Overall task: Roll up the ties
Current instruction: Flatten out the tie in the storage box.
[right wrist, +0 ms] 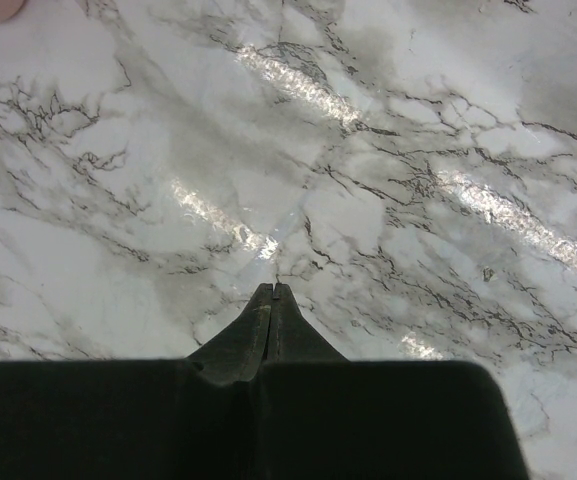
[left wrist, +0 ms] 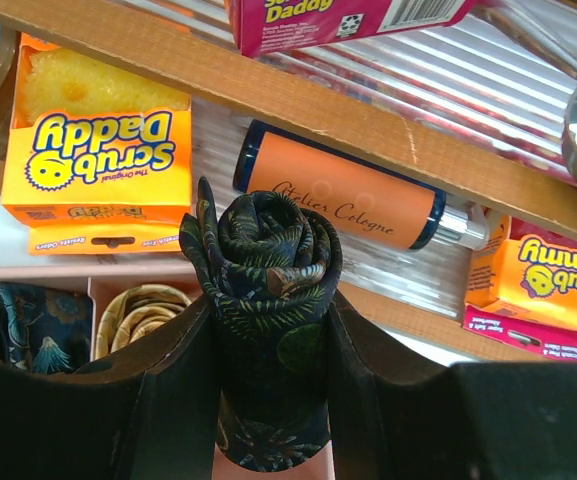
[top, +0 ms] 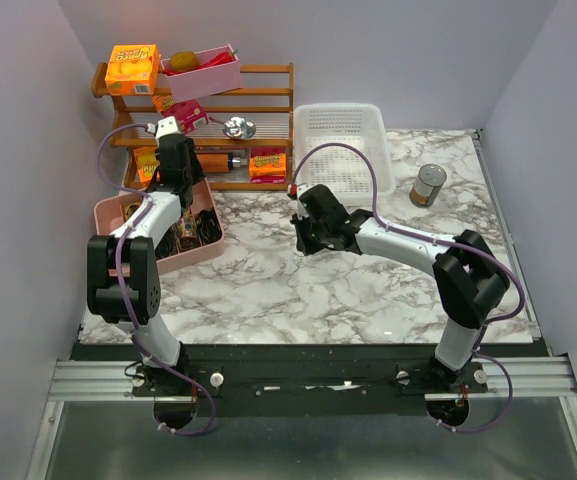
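The left jaws grasp the rolled tie [left wrist: 273,250] above the bin [top: 101,210], at 9 o'clock on the counter [top: 368,300]. The right jaws are clenched, empty, at centre. Risk: no band shows on the roll; a high or tilted release may let it uncoil or miss its compartment.

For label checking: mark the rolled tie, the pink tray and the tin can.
rolled tie [left wrist: 268,250], left wrist view, spiral top of the roll.
pink tray [top: 196,250], top external view, its near wall.
tin can [top: 427,190], top external view, its side.
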`<state>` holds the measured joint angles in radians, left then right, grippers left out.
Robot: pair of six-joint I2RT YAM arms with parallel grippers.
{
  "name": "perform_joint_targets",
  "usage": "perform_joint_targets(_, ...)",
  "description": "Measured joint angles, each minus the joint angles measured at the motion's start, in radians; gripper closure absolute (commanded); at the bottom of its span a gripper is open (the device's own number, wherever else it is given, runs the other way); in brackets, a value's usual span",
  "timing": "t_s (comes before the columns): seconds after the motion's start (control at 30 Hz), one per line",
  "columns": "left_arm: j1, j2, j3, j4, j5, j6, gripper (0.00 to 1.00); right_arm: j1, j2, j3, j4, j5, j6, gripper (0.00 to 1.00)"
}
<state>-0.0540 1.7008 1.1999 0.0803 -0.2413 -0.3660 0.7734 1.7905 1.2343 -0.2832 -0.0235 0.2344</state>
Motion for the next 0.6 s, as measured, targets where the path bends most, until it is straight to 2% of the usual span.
perform_joint_targets(0.13,0.000,0.003,-0.002,0.003,-0.004,0.008,0.83,0.000,0.001,0.000,0.000,0.000,0.000,0.97)
perform_joint_targets(0.23,0.000,0.003,-0.018,0.031,0.003,0.014,0.92,0.000,0.003,0.000,0.000,0.000,0.000,0.97)
perform_joint_targets(0.3,0.000,0.003,-0.029,0.039,0.004,0.016,0.92,0.000,0.005,0.000,0.000,0.000,0.000,0.97)
perform_joint_targets(0.4,0.000,0.006,-0.035,0.045,0.003,0.021,1.00,0.000,0.009,0.000,0.001,0.000,0.000,0.97)
perform_joint_targets(0.6,0.000,0.042,-0.035,0.051,-0.015,0.025,1.00,0.000,0.016,0.000,0.000,0.000,0.000,0.97)
